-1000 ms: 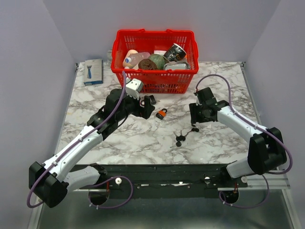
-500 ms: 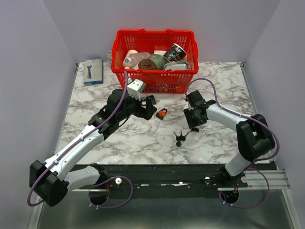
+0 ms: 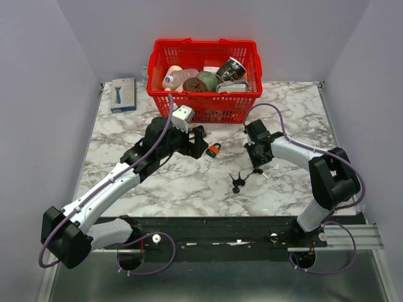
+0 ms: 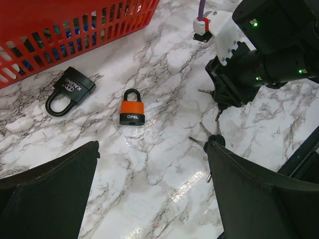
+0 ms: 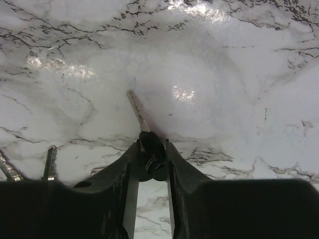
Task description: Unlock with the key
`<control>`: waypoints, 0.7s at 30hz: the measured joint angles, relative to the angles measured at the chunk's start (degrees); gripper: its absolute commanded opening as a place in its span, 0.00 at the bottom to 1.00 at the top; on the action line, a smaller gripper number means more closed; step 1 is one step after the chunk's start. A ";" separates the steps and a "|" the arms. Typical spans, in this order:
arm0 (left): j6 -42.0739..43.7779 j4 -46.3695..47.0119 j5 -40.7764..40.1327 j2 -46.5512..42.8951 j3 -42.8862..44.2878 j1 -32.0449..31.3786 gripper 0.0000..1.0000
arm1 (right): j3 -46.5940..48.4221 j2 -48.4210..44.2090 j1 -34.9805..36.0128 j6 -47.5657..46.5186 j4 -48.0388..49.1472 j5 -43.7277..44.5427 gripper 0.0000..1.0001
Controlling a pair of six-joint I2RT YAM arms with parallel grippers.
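Your right gripper pinches the key by its black head, presumably to keep the blade free for inserting. Your left gripper hangs spread over the orange padlock, at frame centre. The right wrist view shows the pinch. The left wrist view shows the black padlock, upper left.

Two padlocks are in view: one orange padlock and one black padlock. There are several keys, too tangled to count. There is also one red basket, holding several items I cannot number, and one blue packet.
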 measured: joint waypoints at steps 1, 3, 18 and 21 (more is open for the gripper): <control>0.00 0.00 0.00 0.02 0.00 -0.04 0.97 | 0.00 0.02 0.00 -0.15 0.04 -0.13 0.15; 0.00 0.00 0.02 0.02 0.02 -0.11 0.97 | 0.15 -0.07 0.00 -0.11 0.11 -0.59 0.01; 0.02 0.15 1.77 -0.52 0.02 -0.22 0.99 | -0.04 -11.28 0.02 -0.15 2.43 -7.50 0.01; -0.09 0.37 3.21 -0.57 0.02 -0.22 0.99 | -0.04 -16.59 -0.02 0.68 3.91 -14.25 0.01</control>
